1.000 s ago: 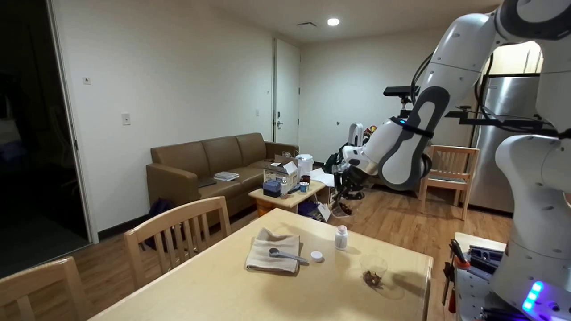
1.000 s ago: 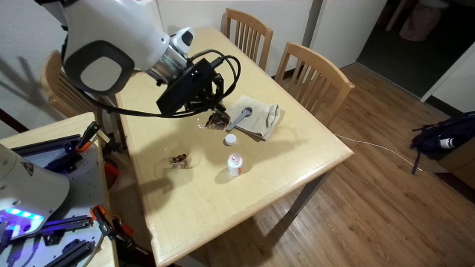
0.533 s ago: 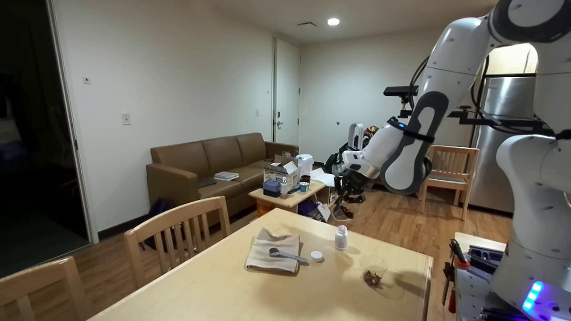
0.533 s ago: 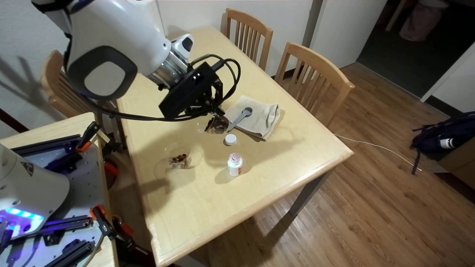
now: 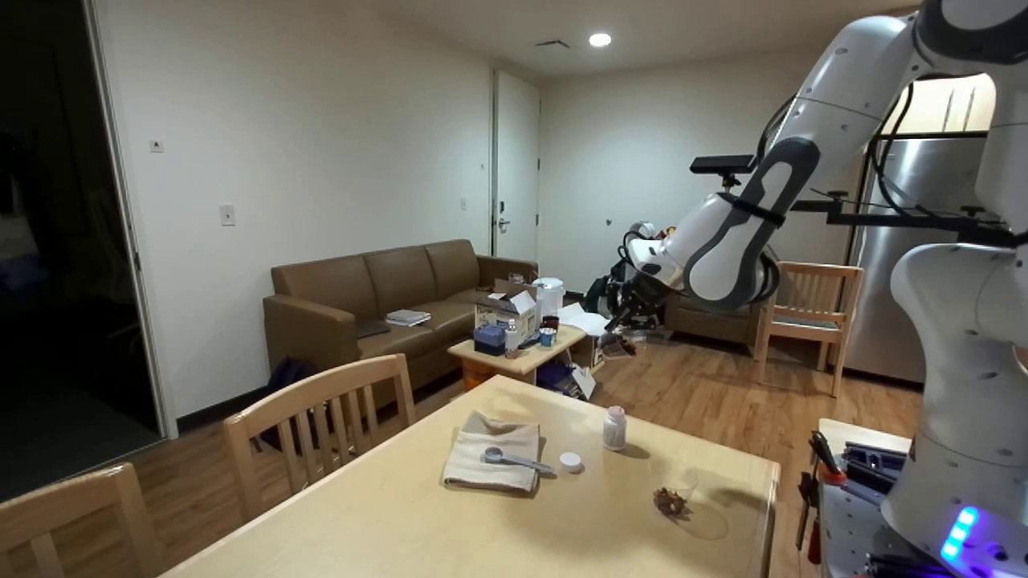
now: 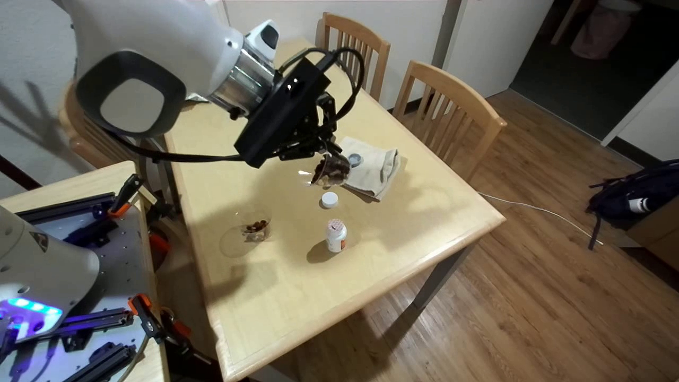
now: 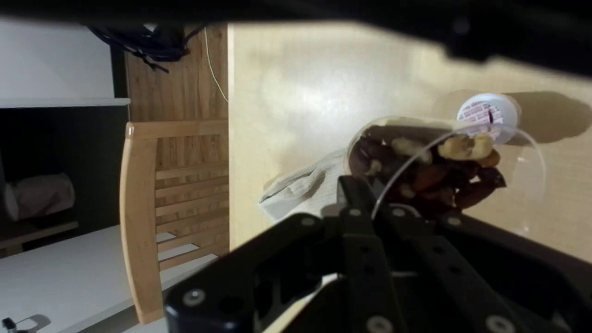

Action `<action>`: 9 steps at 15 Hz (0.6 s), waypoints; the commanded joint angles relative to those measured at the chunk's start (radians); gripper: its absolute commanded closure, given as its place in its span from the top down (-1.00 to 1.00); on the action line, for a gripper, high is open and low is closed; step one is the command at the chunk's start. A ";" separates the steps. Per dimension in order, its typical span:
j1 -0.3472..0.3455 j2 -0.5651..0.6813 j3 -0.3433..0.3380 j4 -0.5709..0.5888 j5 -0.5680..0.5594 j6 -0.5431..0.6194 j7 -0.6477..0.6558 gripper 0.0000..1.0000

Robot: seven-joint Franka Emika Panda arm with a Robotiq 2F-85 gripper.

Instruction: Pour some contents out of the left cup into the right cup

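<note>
Pour being lined up, aim not yet on target

Order: left to right, as in an exterior view. A folded cloth (image 5: 488,477), with a grey scoop (image 5: 518,461) lying on it; white cap (image 5: 570,461) at 3 o'clock, just beside the handle end. None needed; leave alone. White bottle (image 5: 614,429) stands upright at about 2 o'clock from the cap. Judged off the direct line between the cups; give it clearance anyway.

In an exterior view the left cup (image 6: 328,171) hangs tilted above the table (image 6: 286,297), mouth towards about 9 o'clock. The gripper (image 7: 377,201): fingers together, clamped on its wall. Wrist view: contents (image 7: 462,180), nut-like pieces, appear to sit short of the lip. Advice: add no tilt until the lip is over target; the clear wall looks thin and may flex, so carry slowly.

The right cup (image 5: 673,494) stands upright near the table's edge. In an exterior view a shallow layer of similar pieces (image 6: 256,227) shows inside, at about 8 o'clock from the left cup, well apart. Advice: travel along that bearing, bring lip just above rim without touching, roll in small steps, pausing for clumps to slide. Only some is wanted: level off early.
</note>
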 commanded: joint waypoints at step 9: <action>-0.377 -0.059 0.317 -0.003 -0.180 -0.003 0.073 -0.93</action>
